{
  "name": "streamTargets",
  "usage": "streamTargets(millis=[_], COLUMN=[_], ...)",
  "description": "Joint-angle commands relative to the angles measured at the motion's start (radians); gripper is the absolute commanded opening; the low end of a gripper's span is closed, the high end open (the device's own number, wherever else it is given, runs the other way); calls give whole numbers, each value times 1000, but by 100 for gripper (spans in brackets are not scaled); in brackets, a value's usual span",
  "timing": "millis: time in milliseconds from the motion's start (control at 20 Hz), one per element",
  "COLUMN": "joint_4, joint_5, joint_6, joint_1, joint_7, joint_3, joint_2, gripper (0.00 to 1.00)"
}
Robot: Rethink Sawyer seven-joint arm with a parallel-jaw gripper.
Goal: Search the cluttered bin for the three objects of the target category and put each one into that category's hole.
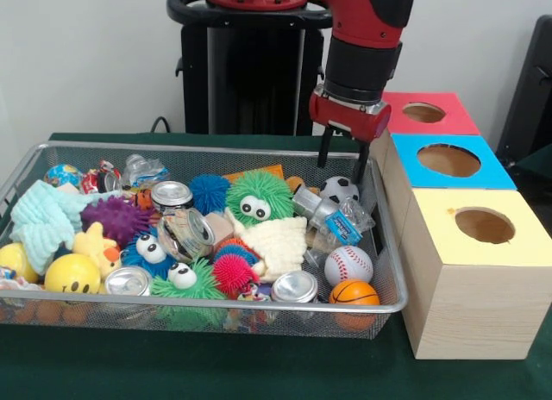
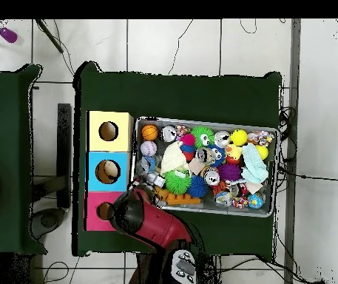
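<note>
Gripper [image 1: 342, 164] spread, empty, above bin's [image 1: 392, 279] far corner by soccer ball [image 1: 340, 189]. Baseball [image 1: 348, 265] and basketball [image 1: 354, 293] sit nearer. Watch your descent: fingers may snag the mesh wall or crushed can [image 1: 313, 204].

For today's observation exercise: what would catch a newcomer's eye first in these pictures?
First, the wire bin, crammed with bright toys: a green furry ball with googly eyes near the middle, and a baseball and basketball in the front right corner. Next, the red arm's gripper hangs over the bin's far right corner, fingers open and empty. Beside the bin stand three boxes with holes: yellow, blue, red.
</note>
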Motion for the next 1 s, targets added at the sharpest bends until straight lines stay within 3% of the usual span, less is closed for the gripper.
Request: streamTargets(millis=[50, 350, 1000], joint_4=[-91, -83, -183], joint_5=[68, 24, 65], joint_6=[16, -98, -68], joint_1=[-29, -78, -7], joint_7=[221, 229, 189], joint_3=[25, 85, 2], joint_2=[25, 53, 96], gripper=[100, 100, 100])
